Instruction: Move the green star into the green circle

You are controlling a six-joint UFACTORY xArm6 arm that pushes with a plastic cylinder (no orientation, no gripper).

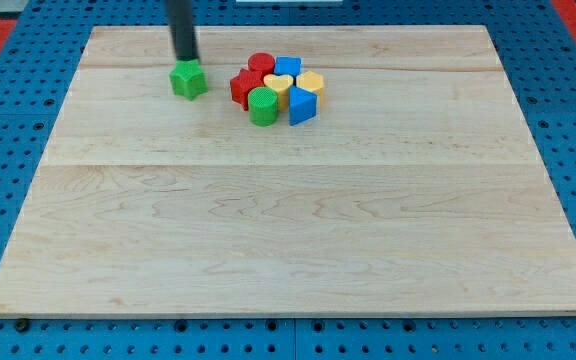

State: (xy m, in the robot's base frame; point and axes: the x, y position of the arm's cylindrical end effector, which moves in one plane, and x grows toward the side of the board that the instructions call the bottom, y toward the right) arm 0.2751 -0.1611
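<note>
Moving at the upper left of the frame, my tip (185, 58) touches the top edge of the green star (189, 80) on the wooden board (288, 220); I have no jaws, only a rod. Right of it, apart, sits the green circle (262, 105), packed against a red star (244, 86), red cylinder (261, 64), yellow heart (279, 88), two blue blocks (302, 104) and a yellow block (311, 84). No writing is readable.

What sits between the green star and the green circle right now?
Partly the red star: in the camera view it and bare board separate the green star from the green circle. The red star sits partly on that line, touching the circle. My tip stands behind the green star.
</note>
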